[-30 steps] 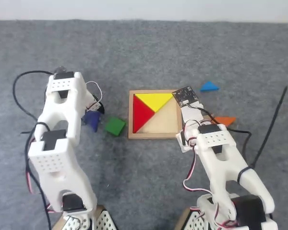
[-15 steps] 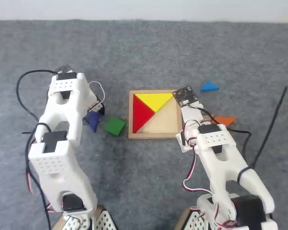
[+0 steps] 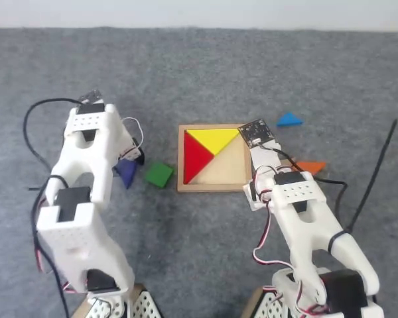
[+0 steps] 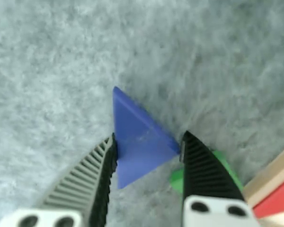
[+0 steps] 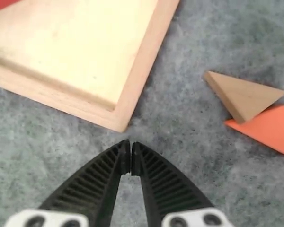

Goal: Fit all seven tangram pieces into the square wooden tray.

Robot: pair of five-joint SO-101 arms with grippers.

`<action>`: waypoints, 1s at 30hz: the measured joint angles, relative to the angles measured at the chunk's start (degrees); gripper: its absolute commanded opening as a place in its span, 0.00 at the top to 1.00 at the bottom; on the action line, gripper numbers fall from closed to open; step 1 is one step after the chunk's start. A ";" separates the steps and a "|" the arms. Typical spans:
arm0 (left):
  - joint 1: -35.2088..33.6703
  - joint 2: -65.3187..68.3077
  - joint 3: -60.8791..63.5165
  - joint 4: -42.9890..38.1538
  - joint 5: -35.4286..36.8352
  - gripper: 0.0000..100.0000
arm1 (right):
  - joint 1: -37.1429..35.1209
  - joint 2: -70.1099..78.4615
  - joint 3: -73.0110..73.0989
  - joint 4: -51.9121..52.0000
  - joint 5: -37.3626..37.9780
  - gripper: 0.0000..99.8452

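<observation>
End effector, left, dragged blue triangle back slightly

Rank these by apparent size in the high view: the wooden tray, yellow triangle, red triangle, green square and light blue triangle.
1. wooden tray
2. yellow triangle and red triangle: they look alike, so not ranked against each other
3. green square
4. light blue triangle
</observation>
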State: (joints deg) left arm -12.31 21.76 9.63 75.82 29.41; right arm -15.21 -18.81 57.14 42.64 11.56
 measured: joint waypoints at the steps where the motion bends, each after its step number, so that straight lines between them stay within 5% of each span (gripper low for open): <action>1: 0.00 -1.23 1.05 0.00 -0.79 0.85 | 0.00 0.00 0.00 0.00 0.00 0.98; 15: 9.32 -11.08 2.37 2.20 -15.21 0.84 | 1.41 0.00 0.00 0.00 0.00 0.98; 30: 30.86 -0.70 -20.31 6.51 -22.77 0.84 | 13.10 0.00 -0.70 0.00 -2.46 0.98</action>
State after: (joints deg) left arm 18.55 21.05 -10.68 82.33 6.64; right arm -2.11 -18.81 56.44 42.64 9.10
